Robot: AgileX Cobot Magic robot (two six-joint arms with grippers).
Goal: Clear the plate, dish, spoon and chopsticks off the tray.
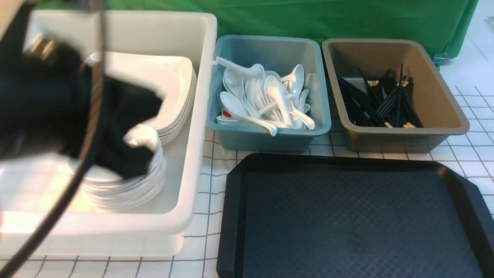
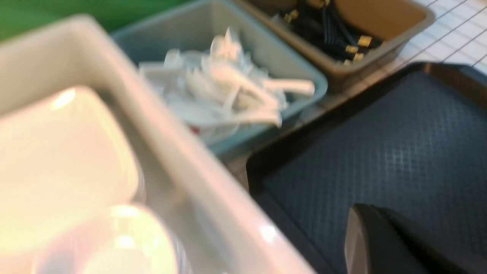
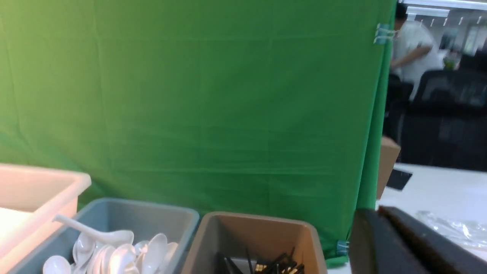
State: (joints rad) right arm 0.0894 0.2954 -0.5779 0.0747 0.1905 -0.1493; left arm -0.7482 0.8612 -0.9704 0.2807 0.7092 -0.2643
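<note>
The black tray (image 1: 347, 220) lies at the front right with nothing on it; it also shows in the left wrist view (image 2: 399, 133). Large square plates (image 1: 170, 85) are stacked in the white tub (image 1: 200, 116), with a stack of small dishes (image 1: 127, 189) in front of them. Spoons (image 1: 270, 100) fill the blue tub (image 1: 270, 135). Chopsticks (image 1: 382, 104) lie in the brown tub (image 1: 405, 133). My left gripper (image 1: 148, 133), blurred, is open and empty just above the dish stack. My right gripper is shut, outside the front view.
The three tubs stand in a row behind the tray on a white gridded cloth (image 1: 208, 200). A green curtain (image 1: 328, 19) closes off the back. The left arm's cable (image 1: 88, 146) hangs across the white tub.
</note>
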